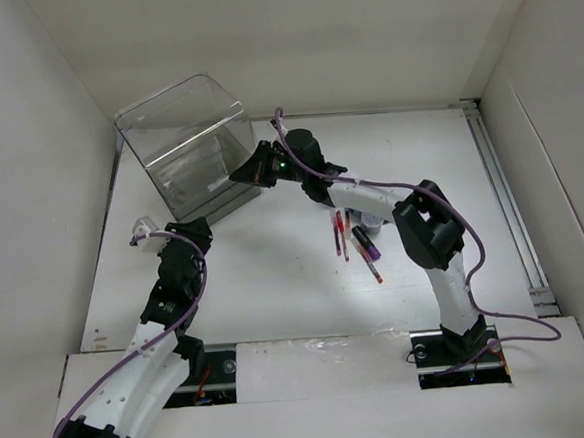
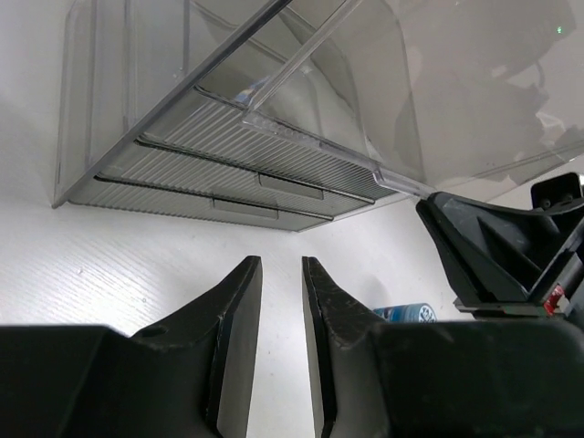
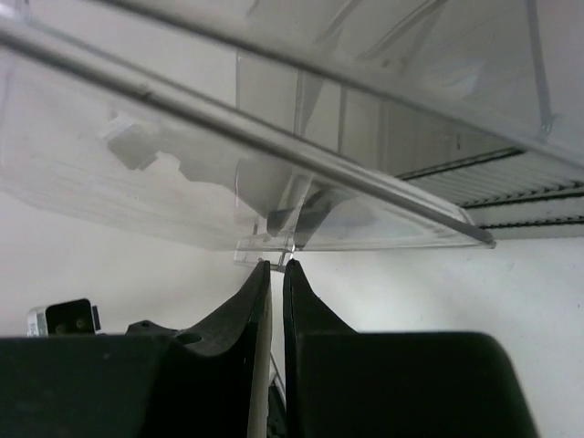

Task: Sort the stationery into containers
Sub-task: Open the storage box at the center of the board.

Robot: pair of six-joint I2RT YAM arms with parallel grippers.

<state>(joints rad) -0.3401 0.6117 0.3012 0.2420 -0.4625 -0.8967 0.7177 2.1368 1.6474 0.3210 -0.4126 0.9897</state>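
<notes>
The clear organiser box (image 1: 189, 146) stands at the back left, its rounded lid (image 3: 182, 137) tilted up. My right gripper (image 1: 255, 168) is at the box's right front corner. In the right wrist view its jaws (image 3: 276, 266) are pinched almost together on the small clear tab (image 3: 265, 252) at the lid's edge. My left gripper (image 1: 195, 230) sits just in front of the box's shallow drawers (image 2: 237, 182). Its jaws (image 2: 282, 262) stand apart over bare table with nothing between them. Red pens (image 1: 341, 234), a dark marker (image 1: 364, 240) and a blue-and-white roll (image 2: 406, 313) lie on the table.
White walls close in the table on the left, back and right. A metal rail (image 1: 507, 204) runs along the right side. Purple cables (image 1: 475, 256) loop off both arms. The right arm's elbow (image 1: 428, 225) hangs over the table just right of the stationery.
</notes>
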